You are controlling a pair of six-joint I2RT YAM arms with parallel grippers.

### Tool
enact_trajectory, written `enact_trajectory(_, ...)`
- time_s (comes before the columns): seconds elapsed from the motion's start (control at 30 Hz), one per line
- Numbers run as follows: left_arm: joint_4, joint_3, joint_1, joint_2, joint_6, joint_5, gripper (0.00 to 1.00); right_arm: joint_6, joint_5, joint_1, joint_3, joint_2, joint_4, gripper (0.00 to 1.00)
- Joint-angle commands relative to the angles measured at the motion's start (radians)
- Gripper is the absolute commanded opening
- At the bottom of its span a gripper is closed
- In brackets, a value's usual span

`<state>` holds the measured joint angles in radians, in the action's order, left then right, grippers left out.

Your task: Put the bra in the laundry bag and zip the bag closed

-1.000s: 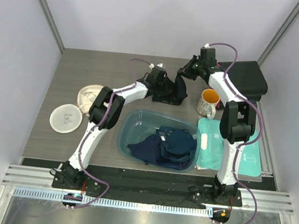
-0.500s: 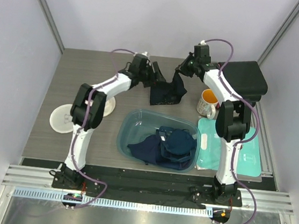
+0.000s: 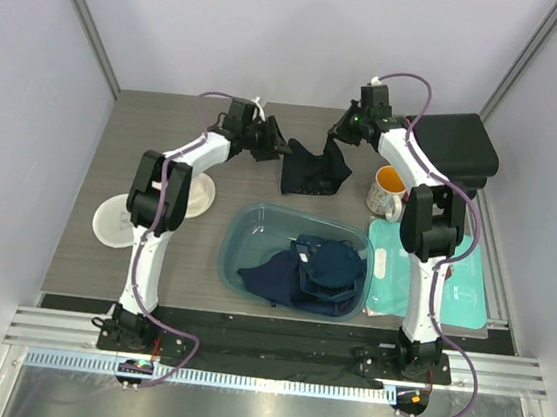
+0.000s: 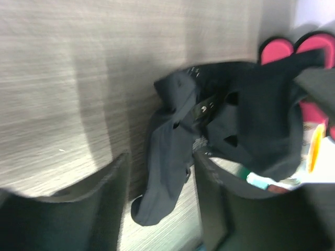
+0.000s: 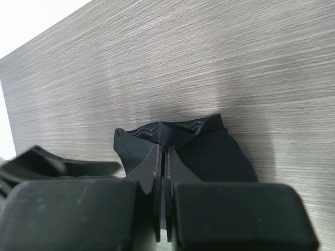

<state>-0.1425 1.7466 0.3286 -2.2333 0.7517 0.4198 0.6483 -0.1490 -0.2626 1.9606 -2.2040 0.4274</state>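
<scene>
Pinching one upper edge of the bra (image 3: 313,172), the right tool (image 3: 339,138) has its jaws almost fully together on the black fabric, as the right wrist view shows (image 5: 162,170). From that grip the garment (image 5: 201,151) hangs down over the grey counter (image 3: 166,135); whether its lower edge touches the wood I cannot tell. The left tool (image 3: 278,146) sits at 9 o'clock of the bra, its jaws spread wide; in the left wrist view a loose fold of the bra (image 4: 172,151) droops into the gap between its fingers (image 4: 78,209) without being clamped. The laundry bag (image 3: 116,222) lies flat at 9 o'clock of the teal basin (image 3: 241,226), well apart from the bra, one disc partly behind the left arm. The basin holds navy clothes (image 3: 306,272) and sits at 6 o'clock of the bra. A mug (image 3: 389,189) stands at 3 o'clock of the bra
</scene>
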Motion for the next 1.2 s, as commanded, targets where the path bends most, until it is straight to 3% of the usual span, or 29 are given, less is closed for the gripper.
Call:
enact_trajectory(0.0, -0.014, 0.037, 0.023, -0.043, -0.006, 0.022, 0.42, -0.015, 0.029, -0.016, 0.047, 0.004, -0.012, 0.01)
enact_trajectory(0.23, -0.009, 0.05, 0.047, -0.077, 0.003, 0.022, 0.08, 0.02, 0.1, -0.073, 0.093, -0.025, -0.012, 0.01)
enact_trajectory(0.33, -0.012, 0.031, 0.056, -0.068, 0.009, -0.002, 0.01, 0.062, 0.187, -0.128, 0.107, -0.051, -0.022, 0.01)
enact_trajectory(0.47, -0.008, 0.011, 0.056, -0.052, 0.012, -0.044, 0.0, 0.119, 0.255, -0.188, 0.103, -0.085, -0.084, 0.05)
enact_trajectory(0.6, -0.025, 0.014, 0.055, -0.051, 0.012, -0.055, 0.0, 0.129, 0.221, -0.207, 0.081, -0.079, -0.113, 0.39)
enact_trajectory(0.67, -0.028, 0.011, 0.055, -0.051, 0.011, -0.061, 0.0, 0.102, 0.23, -0.201, 0.052, -0.034, -0.115, 0.47)
enact_trajectory(0.87, -0.032, 0.011, 0.049, -0.052, 0.017, -0.053, 0.03, -0.022, 0.097, -0.142, -0.035, 0.075, -0.098, 0.56)
enact_trajectory(0.97, -0.049, 0.005, 0.046, -0.031, 0.0, -0.05, 0.14, -0.107, 0.052, -0.115, -0.146, 0.162, -0.108, 0.56)
enact_trajectory(1.1, -0.057, -0.056, 0.03, 0.029, -0.04, -0.046, 0.4, -0.173, -0.01, -0.086, -0.265, 0.228, -0.159, 0.57)
enact_trajectory(1.17, -0.068, -0.074, 0.015, 0.058, -0.069, -0.053, 0.45, -0.185, -0.061, -0.064, -0.304, 0.225, -0.182, 0.56)
